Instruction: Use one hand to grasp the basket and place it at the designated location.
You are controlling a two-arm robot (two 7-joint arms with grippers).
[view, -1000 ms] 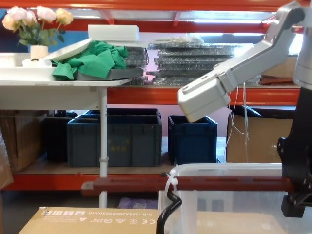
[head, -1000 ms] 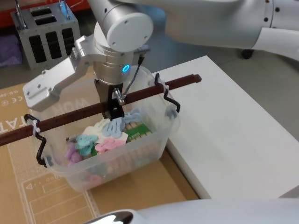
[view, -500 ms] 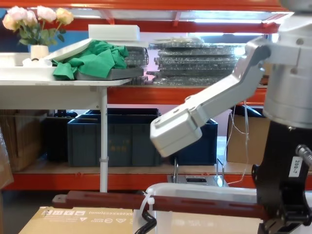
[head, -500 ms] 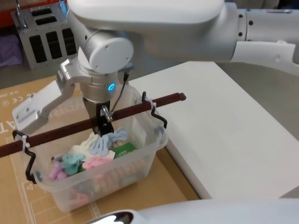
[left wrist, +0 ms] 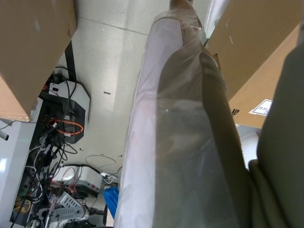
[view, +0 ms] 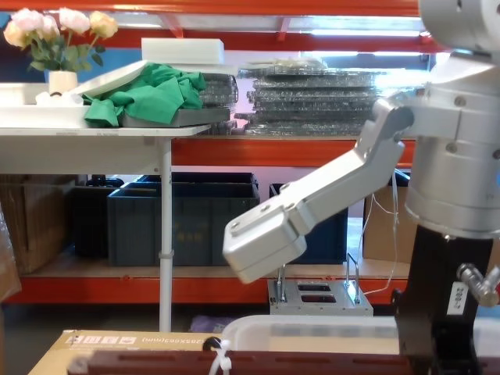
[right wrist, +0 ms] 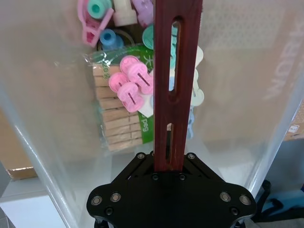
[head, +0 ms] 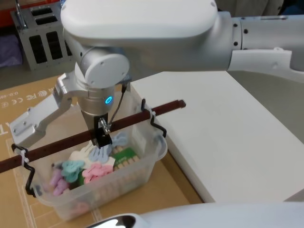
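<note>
My right hand (head: 103, 137) comes down from above and is clamped on the dark red-brown handle (head: 137, 117) of the basket (head: 137, 173), gripping the bar around its middle. In the right wrist view the slotted bar runs straight out from between my fingers. The handle stands above the tub on black wire pivots, its right end poking out past the rim toward the white tabletop (head: 228, 137). The basket itself is under my hand, over the brown cardboard (head: 33, 95) on the left of the scene, with its right wall just beside the tabletop's near-left edge. I cannot tell whether its bottom rests on the cardboard or hangs clear of it. Inside lie pastel clothes pegs (head: 97, 170) in pink, blue and purple, heaped beside a pack of wooden pegs (right wrist: 118, 126) with a green label. Far to the left, beyond the cardboard, stands a small grey metal box (head: 45, 35) with wire handles. Across the room, dark blue crates (view: 183, 223) sit low on an orange rack, and a white side table carries a green cloth (view: 148, 94) and a vase of flowers (view: 55, 31).
</note>
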